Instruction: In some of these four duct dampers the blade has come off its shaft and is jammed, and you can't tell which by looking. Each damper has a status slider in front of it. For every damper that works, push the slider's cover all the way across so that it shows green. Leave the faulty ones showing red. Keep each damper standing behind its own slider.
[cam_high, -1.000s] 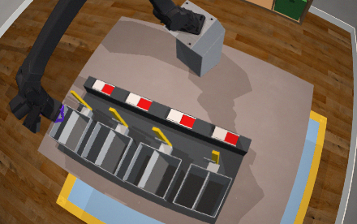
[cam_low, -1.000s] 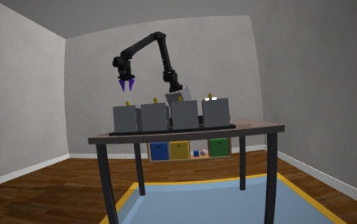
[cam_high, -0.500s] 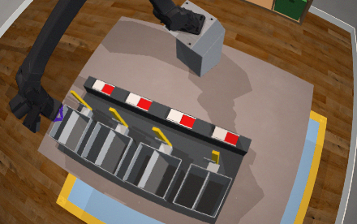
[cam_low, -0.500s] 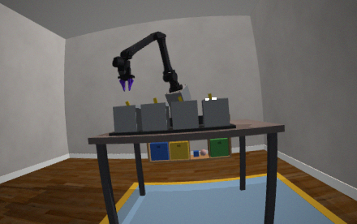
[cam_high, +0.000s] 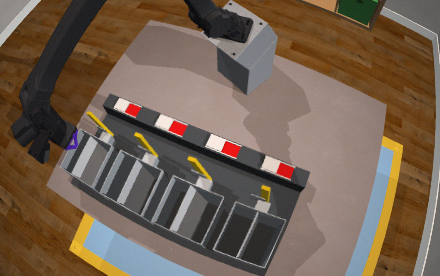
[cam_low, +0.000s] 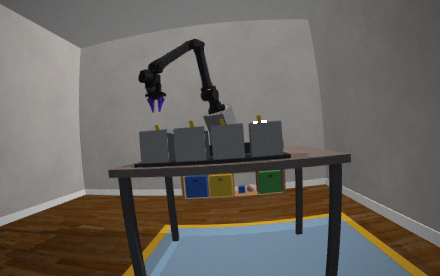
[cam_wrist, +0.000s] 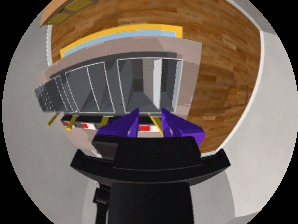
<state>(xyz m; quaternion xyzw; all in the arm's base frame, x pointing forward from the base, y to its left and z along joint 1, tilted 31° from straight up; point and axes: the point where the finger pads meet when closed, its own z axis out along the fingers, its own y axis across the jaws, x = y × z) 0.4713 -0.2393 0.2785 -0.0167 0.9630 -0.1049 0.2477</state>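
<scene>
Four grey duct dampers stand in a row on a dark base. The leftmost (cam_high: 85, 159) has a yellow lever (cam_high: 99, 122) on top, as do the second (cam_high: 132, 182), the third (cam_high: 187, 210) and the fourth (cam_high: 250, 234). In front of them a dark rail holds four sliders (cam_high: 128, 109) (cam_high: 171, 125) (cam_high: 224, 146) (cam_high: 278, 167); each shows red beside a white cover. My gripper (cam_high: 71, 142) with purple fingers hangs above the leftmost damper, well clear of it in the exterior view (cam_low: 155, 104). The fingers are narrowed, with nothing between them. In the wrist view (cam_wrist: 148, 124) the dampers lie below.
The arm's grey pedestal (cam_high: 247, 55) stands at the table's far side, behind the slider rail. The left table edge is close to the leftmost damper. Coloured bins (cam_low: 221, 185) sit on a low shelf by the back wall.
</scene>
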